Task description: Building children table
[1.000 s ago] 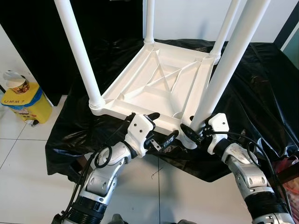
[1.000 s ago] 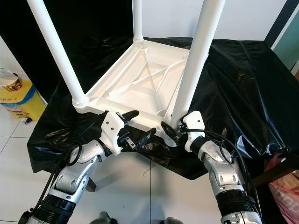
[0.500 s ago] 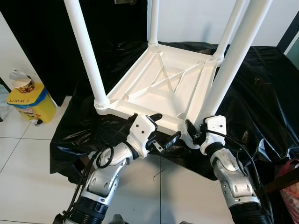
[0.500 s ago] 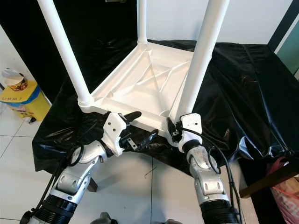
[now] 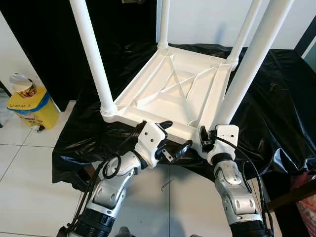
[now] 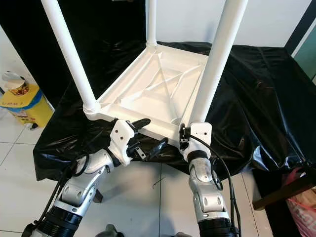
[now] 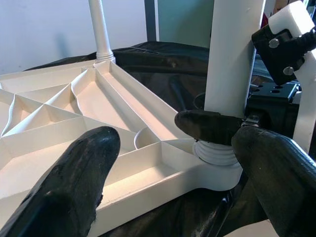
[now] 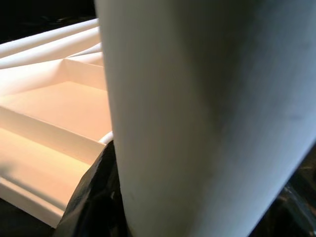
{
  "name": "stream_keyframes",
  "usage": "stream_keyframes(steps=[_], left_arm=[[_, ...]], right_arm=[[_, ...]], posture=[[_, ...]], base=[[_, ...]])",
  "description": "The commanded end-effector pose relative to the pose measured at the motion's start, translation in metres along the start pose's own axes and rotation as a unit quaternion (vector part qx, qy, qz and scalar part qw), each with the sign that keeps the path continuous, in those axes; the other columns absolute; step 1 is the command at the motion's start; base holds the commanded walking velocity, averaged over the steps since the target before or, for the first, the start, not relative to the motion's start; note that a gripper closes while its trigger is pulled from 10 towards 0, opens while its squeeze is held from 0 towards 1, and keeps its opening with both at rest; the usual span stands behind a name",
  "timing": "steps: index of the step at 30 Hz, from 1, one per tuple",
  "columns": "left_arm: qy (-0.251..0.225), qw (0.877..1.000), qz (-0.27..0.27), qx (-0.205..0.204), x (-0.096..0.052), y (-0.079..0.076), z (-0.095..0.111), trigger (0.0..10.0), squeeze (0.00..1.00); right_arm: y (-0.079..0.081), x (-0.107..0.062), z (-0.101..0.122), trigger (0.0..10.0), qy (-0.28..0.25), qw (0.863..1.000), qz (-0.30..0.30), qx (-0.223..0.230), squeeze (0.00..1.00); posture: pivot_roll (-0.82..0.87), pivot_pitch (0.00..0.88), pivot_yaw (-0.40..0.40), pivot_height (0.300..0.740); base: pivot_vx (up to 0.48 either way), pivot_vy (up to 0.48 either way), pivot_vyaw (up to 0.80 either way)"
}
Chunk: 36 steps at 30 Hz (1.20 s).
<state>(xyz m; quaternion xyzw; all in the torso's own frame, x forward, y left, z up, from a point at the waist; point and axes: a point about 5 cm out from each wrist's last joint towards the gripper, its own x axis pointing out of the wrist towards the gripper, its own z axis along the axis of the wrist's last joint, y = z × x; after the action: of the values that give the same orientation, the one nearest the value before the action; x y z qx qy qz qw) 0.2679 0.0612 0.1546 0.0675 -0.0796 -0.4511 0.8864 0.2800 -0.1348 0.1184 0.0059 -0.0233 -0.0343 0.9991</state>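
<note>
A white children's table (image 5: 173, 91) lies upside down on a black sheet, with its legs standing up. My right gripper (image 5: 208, 139) is at the base of the near right leg (image 5: 249, 61), shut on it just above its ribbed collar (image 7: 216, 153). In the right wrist view that leg (image 8: 197, 123) stands hard against the camera, with one black finger (image 8: 96, 197) beside it. My left gripper (image 5: 174, 136) hangs open at the table's near edge, left of that leg, holding nothing. The left wrist view shows its two fingertips (image 7: 74, 187) apart and one right gripper finger (image 7: 207, 126) pressed on the leg.
The black sheet (image 5: 276, 98) drapes over a low support and hangs toward the white tiled floor (image 5: 29, 168). A yellow bin (image 5: 27, 106) with a cup on top stands at the left. The near left leg (image 5: 91, 54) rises close to my left arm.
My right arm has swung in from the right to stand straight below the near right leg, and its gripper has turned around the leg's base. The left gripper has stayed put.
</note>
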Motion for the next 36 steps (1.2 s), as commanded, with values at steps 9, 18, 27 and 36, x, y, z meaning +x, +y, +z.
stream_keyframes(steps=[9,18,27,36], left_arm=[[0.002,1.000,-0.011,-0.009,0.001,-0.004,-0.004,10.0,0.00],[0.001,1.000,-0.014,-0.011,0.003,-0.005,-0.004,10.0,0.00],[0.002,1.000,-0.011,-0.010,0.002,-0.002,-0.004,10.0,0.00],[0.000,1.000,-0.008,-0.011,0.004,-0.001,-0.002,10.0,0.00]], right_arm=[[-0.009,-0.006,-0.007,10.0,0.019,0.999,-0.013,-0.035,1.00],[-0.018,-0.011,0.007,10.0,-0.027,0.993,0.107,-0.038,0.99],[-0.040,-0.007,0.013,10.0,-0.007,0.957,0.283,-0.067,0.00],[-0.037,0.006,0.009,10.0,0.016,0.925,0.368,-0.095,0.00]], posture=[[-0.03,0.016,-0.040,0.740],[-0.04,0.022,-0.040,0.740],[-0.05,0.032,-0.030,0.740],[-0.04,0.043,-0.030,0.740]], base=[[0.000,0.000,0.00],[0.000,0.000,0.00],[0.000,0.000,0.00],[0.000,0.000,0.00]])
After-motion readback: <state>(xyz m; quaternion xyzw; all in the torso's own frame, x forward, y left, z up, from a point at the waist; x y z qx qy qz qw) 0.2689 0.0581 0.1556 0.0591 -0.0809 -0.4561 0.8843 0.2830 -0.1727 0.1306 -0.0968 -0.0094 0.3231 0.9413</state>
